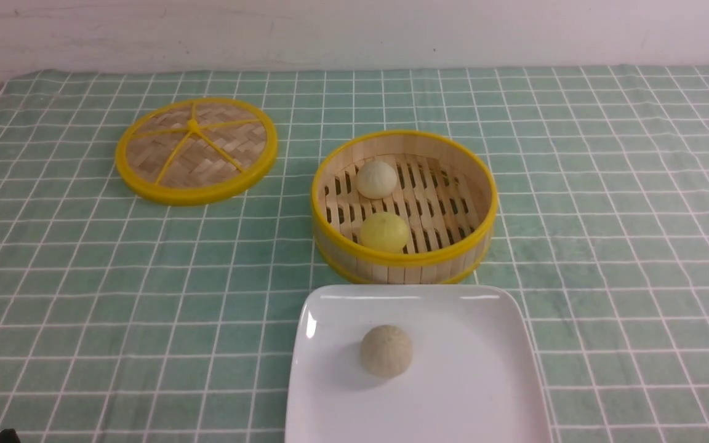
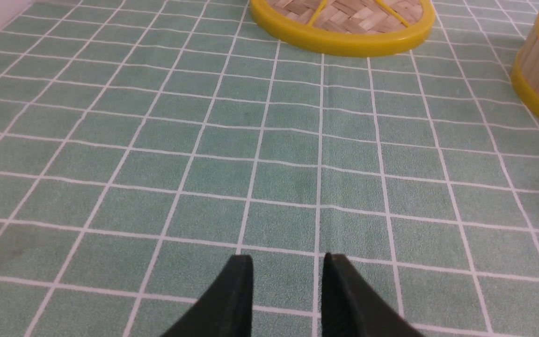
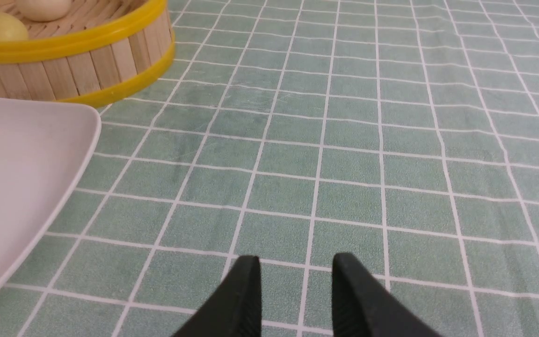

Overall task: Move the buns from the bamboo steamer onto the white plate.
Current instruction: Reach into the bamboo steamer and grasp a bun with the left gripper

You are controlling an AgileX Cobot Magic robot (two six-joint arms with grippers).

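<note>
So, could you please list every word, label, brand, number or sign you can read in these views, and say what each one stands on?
There is none to read: no lettering shows on the bamboo steamer, its woven lid, the buns or the white plate.

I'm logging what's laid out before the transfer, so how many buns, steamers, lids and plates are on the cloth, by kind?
Buns: 3
Bamboo steamer: 1
Woven lid: 1
White plate: 1
Total: 6
</note>
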